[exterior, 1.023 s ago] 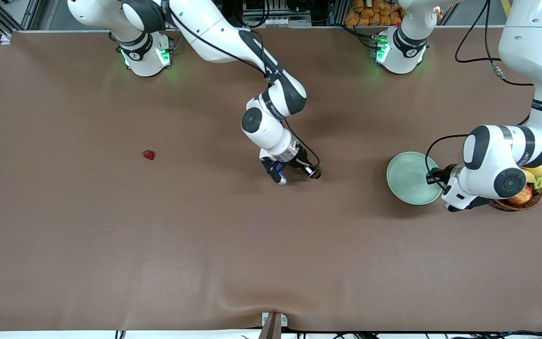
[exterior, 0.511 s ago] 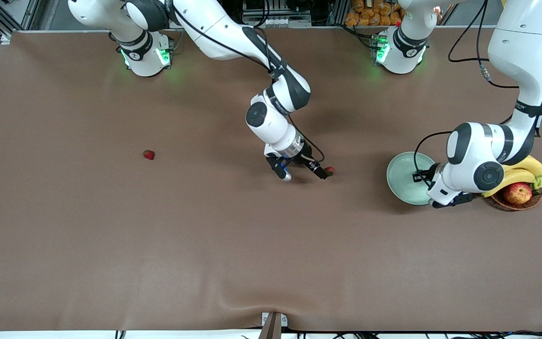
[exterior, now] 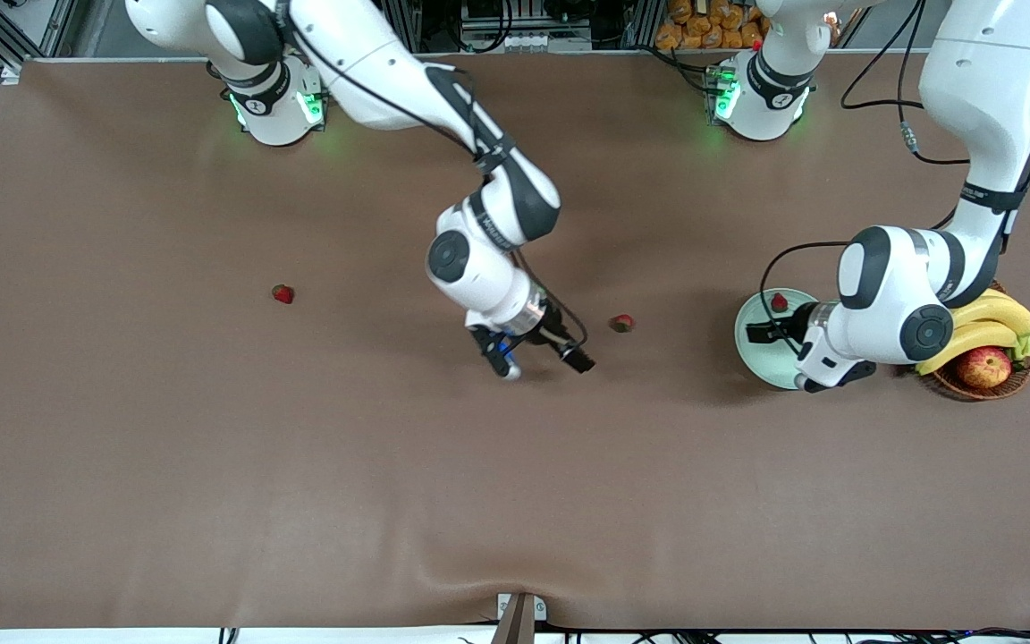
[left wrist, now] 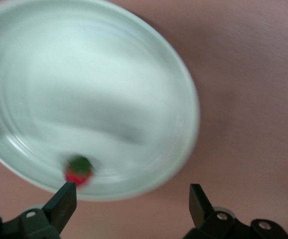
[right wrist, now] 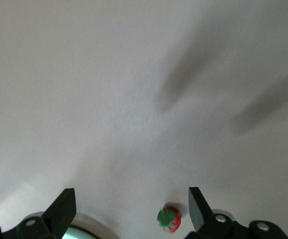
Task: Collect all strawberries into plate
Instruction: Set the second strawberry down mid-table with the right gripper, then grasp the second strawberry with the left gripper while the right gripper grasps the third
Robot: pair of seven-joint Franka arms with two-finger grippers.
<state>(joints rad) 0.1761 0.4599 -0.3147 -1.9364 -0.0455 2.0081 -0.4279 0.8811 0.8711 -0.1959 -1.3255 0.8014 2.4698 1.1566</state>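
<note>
The pale green plate (exterior: 758, 356) stands toward the left arm's end of the table, with one strawberry (exterior: 780, 302) lying in it near the rim. My left gripper (exterior: 787, 359) hangs open over the plate's edge. In the left wrist view that strawberry (left wrist: 78, 170) lies in the plate (left wrist: 134, 74), just off one fingertip of the open left gripper (left wrist: 131, 194). A second strawberry (exterior: 622, 323) lies on the table mid-way along. My right gripper (exterior: 543, 363) hovers open beside it and holds nothing. The right wrist view shows this strawberry (right wrist: 169, 219) close to the right gripper (right wrist: 131, 196). A third strawberry (exterior: 282, 293) lies toward the right arm's end.
A brown wicker basket (exterior: 971, 392) with bananas (exterior: 984, 324) and an apple (exterior: 985, 366) stands right beside the plate, under the left arm. A brown cloth covers the table.
Both grippers have opened. The right one let go of a strawberry on the table and drew back from it. The left one shifted over the plate, where a strawberry now lies.
</note>
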